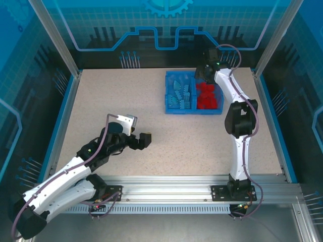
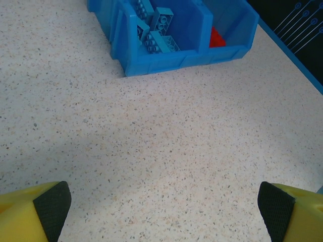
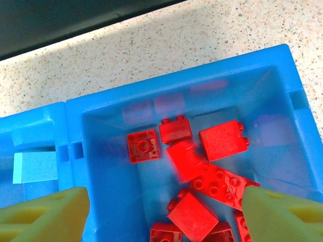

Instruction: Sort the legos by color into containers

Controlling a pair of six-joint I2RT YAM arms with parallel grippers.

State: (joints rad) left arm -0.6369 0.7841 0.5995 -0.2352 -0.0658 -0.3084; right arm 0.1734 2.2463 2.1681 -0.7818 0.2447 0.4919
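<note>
Hovering over the right compartment of the bin [image 3: 101,151], the right hand [image 3: 164,206] is spread and empty, one blurred red brick [image 3: 182,160] beneath it among the red legos [image 3: 222,141]; the left hand [image 2: 164,212], spread too, hangs over bare desk [image 2: 151,151]. From above, blue legos [image 1: 180,93] fill the left compartment and red the right, so sorting looks done; the wrist close-up adds that blur, likely a brick dropping.

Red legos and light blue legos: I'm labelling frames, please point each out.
red legos [image 3: 222,141]: right wrist view, one brick's top face.
light blue legos [image 1: 179,94]: top external view, middle of the pile.
</note>
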